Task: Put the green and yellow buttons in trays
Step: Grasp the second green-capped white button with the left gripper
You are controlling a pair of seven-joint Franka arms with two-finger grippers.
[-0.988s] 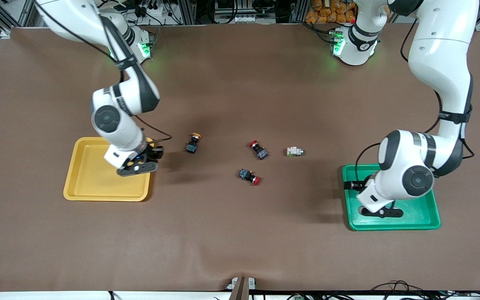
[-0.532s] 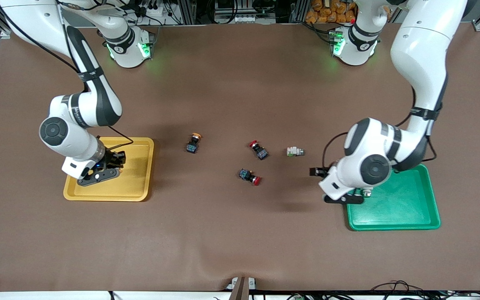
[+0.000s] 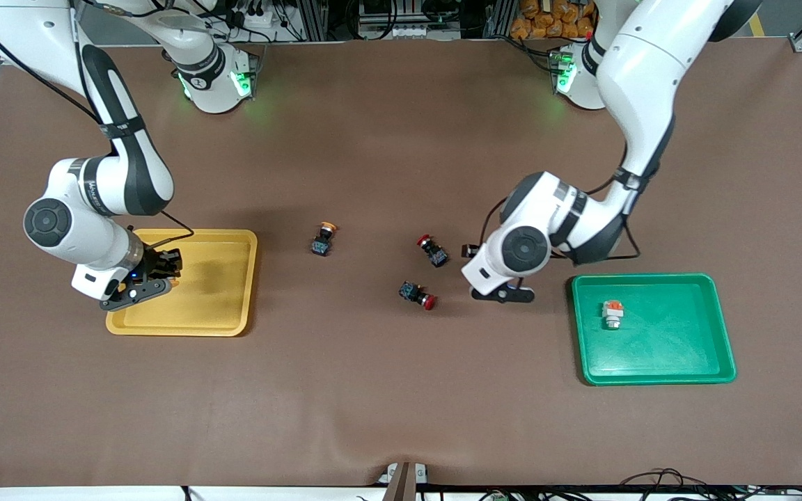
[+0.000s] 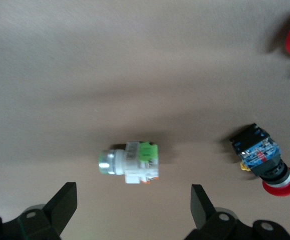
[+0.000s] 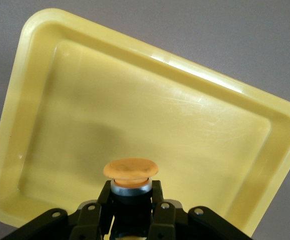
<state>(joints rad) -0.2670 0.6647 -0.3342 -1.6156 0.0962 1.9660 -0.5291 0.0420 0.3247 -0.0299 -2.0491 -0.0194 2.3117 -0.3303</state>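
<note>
Now | R end effector clenched on yellow-capped black push-button over shallow yellow plastic tray, risk: early drop near rim, bounces out | L end effector released above white-grey green-banded switch on desk, risk: fingers nudge the switch, it rolls

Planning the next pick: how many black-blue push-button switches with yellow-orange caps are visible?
2. One yellow-capped switch sits in the right gripper over the yellow plastic tray; the other yellow-capped switch lies on the brown table beside that tray. None seems hidden.

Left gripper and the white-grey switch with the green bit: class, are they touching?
Apart. The left wrist view shows the left gripper open, bare table between each of its fingers and the white-grey switch.
</note>
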